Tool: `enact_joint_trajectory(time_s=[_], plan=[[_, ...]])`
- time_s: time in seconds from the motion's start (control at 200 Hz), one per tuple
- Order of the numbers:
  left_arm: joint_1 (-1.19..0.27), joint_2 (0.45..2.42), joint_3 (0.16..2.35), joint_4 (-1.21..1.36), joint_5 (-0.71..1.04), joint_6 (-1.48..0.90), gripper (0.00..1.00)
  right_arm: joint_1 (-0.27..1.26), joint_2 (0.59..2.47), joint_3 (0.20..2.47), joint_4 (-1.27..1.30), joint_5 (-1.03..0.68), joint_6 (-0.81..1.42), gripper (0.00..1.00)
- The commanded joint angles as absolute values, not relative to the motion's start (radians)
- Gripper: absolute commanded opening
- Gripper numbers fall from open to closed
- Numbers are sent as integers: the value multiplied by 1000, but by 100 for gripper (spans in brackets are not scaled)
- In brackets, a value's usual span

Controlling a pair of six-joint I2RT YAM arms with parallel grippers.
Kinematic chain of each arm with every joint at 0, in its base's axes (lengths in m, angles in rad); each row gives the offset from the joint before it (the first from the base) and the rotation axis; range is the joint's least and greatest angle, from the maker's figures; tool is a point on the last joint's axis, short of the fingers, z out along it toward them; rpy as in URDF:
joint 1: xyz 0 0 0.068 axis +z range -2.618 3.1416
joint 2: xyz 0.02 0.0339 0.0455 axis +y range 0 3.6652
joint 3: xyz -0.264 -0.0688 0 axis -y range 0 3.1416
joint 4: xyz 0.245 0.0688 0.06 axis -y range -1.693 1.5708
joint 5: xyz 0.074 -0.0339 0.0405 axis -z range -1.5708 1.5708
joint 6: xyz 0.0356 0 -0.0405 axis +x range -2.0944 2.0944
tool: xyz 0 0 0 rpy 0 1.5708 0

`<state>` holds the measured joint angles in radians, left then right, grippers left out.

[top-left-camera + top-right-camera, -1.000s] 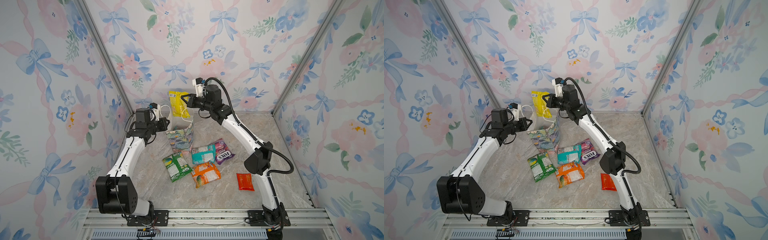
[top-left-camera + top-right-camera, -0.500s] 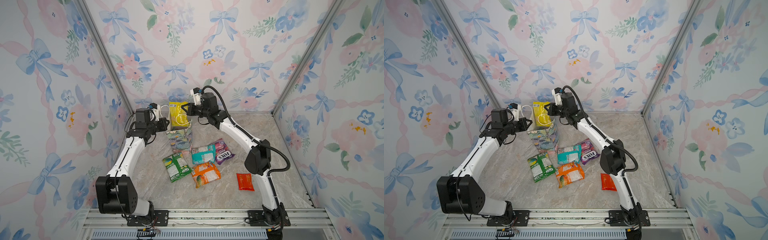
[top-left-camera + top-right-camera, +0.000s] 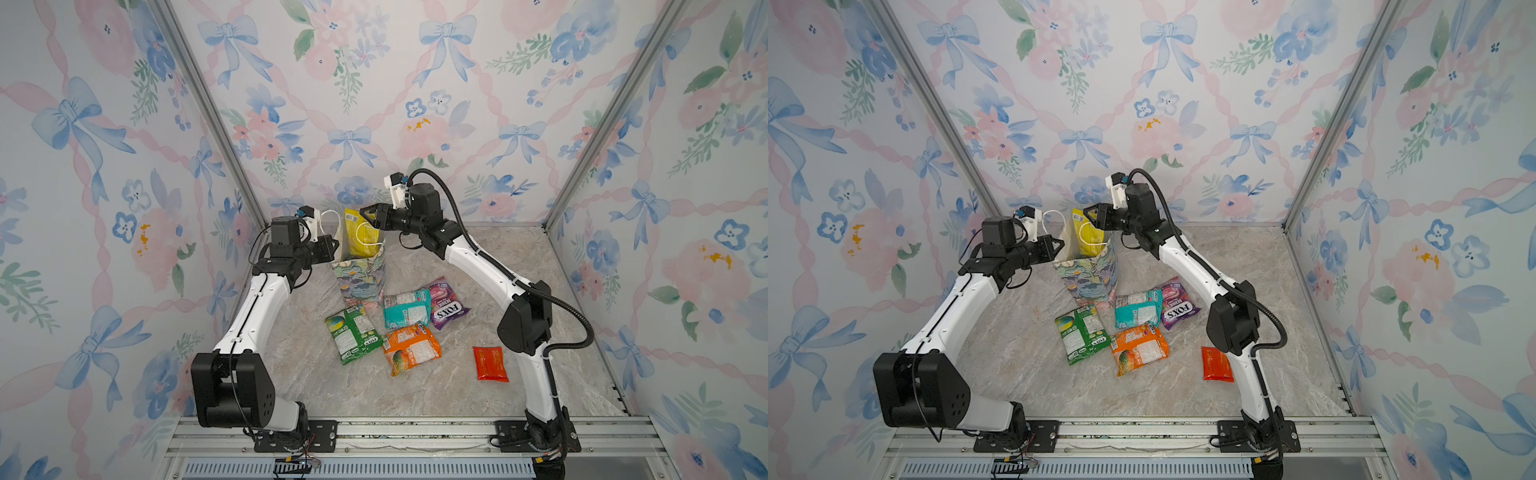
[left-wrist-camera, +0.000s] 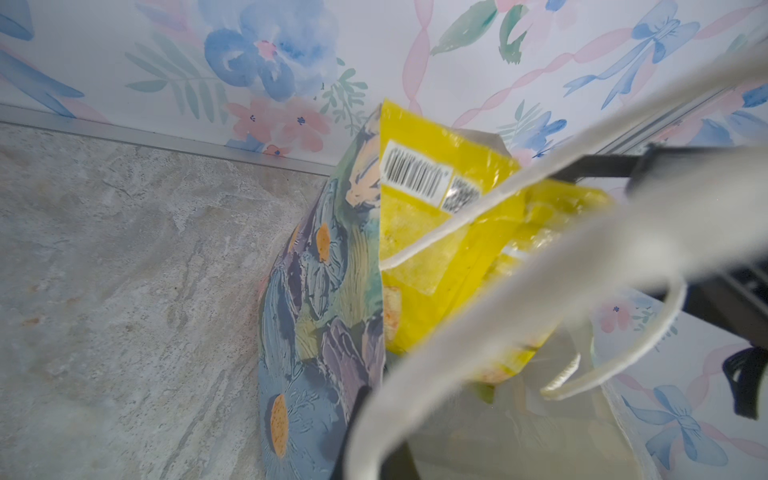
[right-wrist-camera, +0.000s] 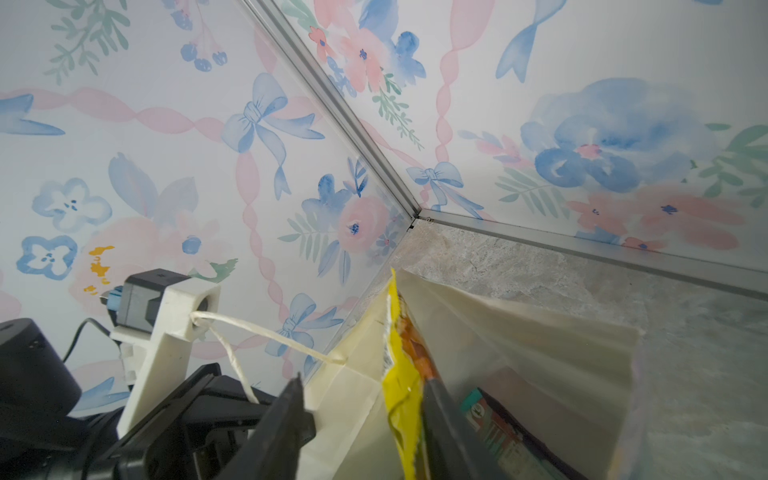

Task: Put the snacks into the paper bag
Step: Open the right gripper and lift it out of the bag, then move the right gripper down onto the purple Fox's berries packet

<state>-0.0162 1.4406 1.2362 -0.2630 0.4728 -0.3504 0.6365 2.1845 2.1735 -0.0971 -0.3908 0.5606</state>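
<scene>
- Paper bag (image 3: 361, 278) stands upright toward the back of the worktop (image 3: 291, 374), mouth up, between the two arms.
- Left tool (image 3: 330, 248): clenched on the bag's side wall at the rim (reads as bracing the bag and keeping its mouth spread for loading).
- Right tool (image 3: 371, 216): over the mouth, jaws apart. Yellow pouch (image 3: 357, 237) stands on edge between them, against one finger but not pinched, so released by the look of it.
- Yellow pouch is in the bag but its upper part pokes above the rim. Probably propped on contents: another printed pack (image 5: 498, 428) shows lower inside.
- White cord handle (image 5: 266, 332) lies across the left wrist camera mount (image 5: 166, 328), a snag risk if that arm pulls away.
- Loose on the worktop: green pouch (image 3: 353, 338), teal pouch (image 3: 405, 309), purple FOX'S pouch (image 3: 449, 303) and orange pouch (image 3: 411, 349) clustered just in front of the bag; red pouch (image 3: 490, 363) apart, beside the right arm.
- Judgement: five to go.
</scene>
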Motion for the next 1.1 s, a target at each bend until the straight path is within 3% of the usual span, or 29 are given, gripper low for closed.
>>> enact_joint_trajectory(time_s=[0.0, 0.34, 0.505, 0.875, 1.09], plan=[[-9, 1415, 1233, -255, 493, -330, 0, 628, 2118, 2151, -107, -360, 552, 78], [-10, 1415, 1233, -255, 492, -330, 0, 594, 2014, 2159, -226, -230, 496, 92], [-9, 1415, 1233, -254, 492, -329, 0, 548, 1897, 2030, -286, -169, 489, 96], [-8, 1403, 1229, -255, 468, -321, 0, 483, 1454, 1332, -388, -103, 488, 96], [-9, 1396, 1229, -257, 457, -316, 0, 504, 1232, 942, -404, -88, 658, 93]])
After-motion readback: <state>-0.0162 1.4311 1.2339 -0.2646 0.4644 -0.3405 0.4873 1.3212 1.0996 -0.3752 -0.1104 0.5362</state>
